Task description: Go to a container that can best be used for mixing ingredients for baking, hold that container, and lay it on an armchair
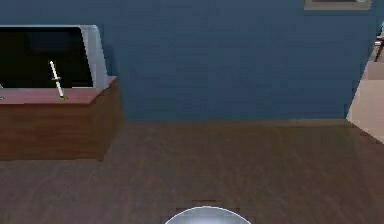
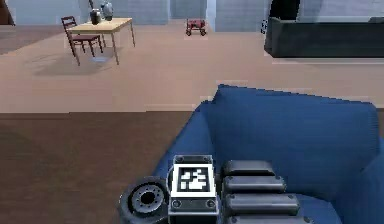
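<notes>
Likely the laying-down step: the hand (image 2: 142,200), whether holding anything I cannot tell, sits by the blue armchair (image 2: 290,130); next, reach over its seat.

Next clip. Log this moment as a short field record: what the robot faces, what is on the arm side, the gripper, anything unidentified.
facing: blue wall; a dark screen on a wooden cabinet at the forward view's left
arm side: blue armchair, close beside the arm
gripper: gripper low in the arm side view, right of the white marker; far end not made out, so cannot tell whether it holds anything
background: wooden table with a dark red chair, far across the floor
unidentified: rounded grey shape at the forward view's bottom edge
</notes>
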